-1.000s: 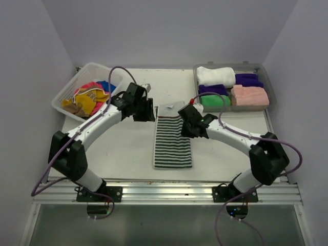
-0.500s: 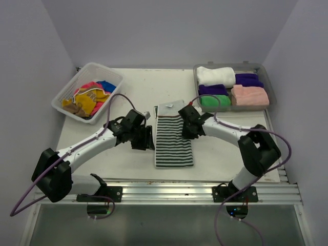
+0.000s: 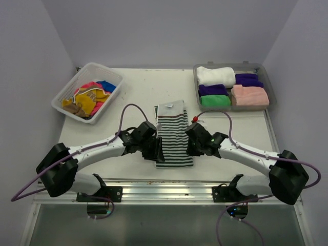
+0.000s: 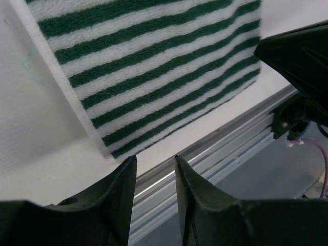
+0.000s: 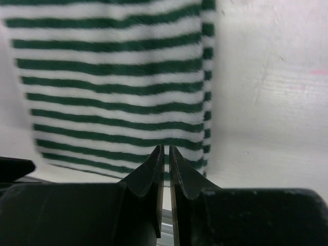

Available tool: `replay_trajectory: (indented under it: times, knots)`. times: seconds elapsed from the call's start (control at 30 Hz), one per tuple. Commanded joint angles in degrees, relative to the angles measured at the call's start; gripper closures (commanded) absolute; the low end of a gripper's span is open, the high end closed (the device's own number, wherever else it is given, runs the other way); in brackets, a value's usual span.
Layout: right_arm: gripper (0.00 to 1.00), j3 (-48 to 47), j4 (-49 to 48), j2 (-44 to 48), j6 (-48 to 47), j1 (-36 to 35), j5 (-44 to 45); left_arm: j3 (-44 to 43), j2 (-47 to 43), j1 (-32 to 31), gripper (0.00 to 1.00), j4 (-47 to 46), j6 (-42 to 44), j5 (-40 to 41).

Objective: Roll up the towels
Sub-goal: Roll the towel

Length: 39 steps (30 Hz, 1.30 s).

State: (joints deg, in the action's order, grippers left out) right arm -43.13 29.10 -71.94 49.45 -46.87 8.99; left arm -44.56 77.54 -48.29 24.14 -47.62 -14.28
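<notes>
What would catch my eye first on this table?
A green-and-white striped towel lies flat at centre, the left gripper and right gripper low at its near corners. At far right a grey tray holds rolled towels; at far left a white basket holds a bright heap of loose towels.

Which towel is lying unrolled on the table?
The striped towel, flat mid-table; the rest are rolled in the grey tray or heaped in the basket.

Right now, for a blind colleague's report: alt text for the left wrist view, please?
A green-and-white striped towel lies flat on the white table, its near corner just beyond the open, empty left gripper.
</notes>
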Motion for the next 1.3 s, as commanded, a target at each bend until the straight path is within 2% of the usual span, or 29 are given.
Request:
replay_trajectory:
  times: [0.0, 0.17, 0.33, 0.43, 0.5, 0.53, 0.63, 0.77, 1.0, 1.17, 1.27]
  knots:
    - [0.89, 4.5, -3.6, -2.3, 3.4, -0.2, -2.0, 3.0, 2.9, 0.0, 0.61, -5.5, -1.8, -0.1]
    - [0.89, 4.9, -3.8, -6.0, 2.7, -0.4, -2.1, 3.7, 6.3, 0.0, 0.61, -4.5, -0.2, 1.7]
    - [0.89, 3.6, 0.1, 0.5, 2.9, -0.9, 1.0, 2.2, 3.0, -0.3, 0.61, -1.2, 0.2, 2.4]
    - [0.81, 3.4, 3.4, 4.3, 3.5, -1.1, 2.9, 1.6, -1.0, -0.3, 0.58, 2.4, -0.1, 4.0]
    - [0.71, 4.5, 4.6, 7.7, 4.1, -1.1, 3.0, 2.0, -2.6, -0.3, 0.56, 3.7, -1.1, 4.0]
    - [0.65, 4.9, 4.6, 8.6, 4.2, -1.1, 2.4, 2.5, -2.8, -0.3, 0.52, 3.6, -1.4, 3.8]
    - [0.56, 8.4, 3.9, 10.5, 4.9, -1.3, -0.6, 5.3, -3.1, -0.5, 0.44, 0.0, -3.1, 2.5]
    - [0.48, 11.7, -0.2, 11.1, 5.1, -1.8, -4.1, 7.5, -0.9, -1.4, 0.42, -2.6, -4.2, 2.1]
    - [0.49, 14.1, -4.0, 8.8, 5.9, -2.1, -5.0, 8.7, 2.1, -2.7, 0.5, -5.0, -4.8, 2.7]
    - [0.55, 14.7, -5.6, 7.6, 6.6, -2.2, -5.3, 8.8, 2.5, -2.7, 0.55, -5.8, -5.1, 3.5]
    - [0.63, 14.7, -5.8, 7.5, 6.7, -2.3, -5.5, 9.0, 3.3, -2.7, 0.62, -6.4, -5.4, 3.5]
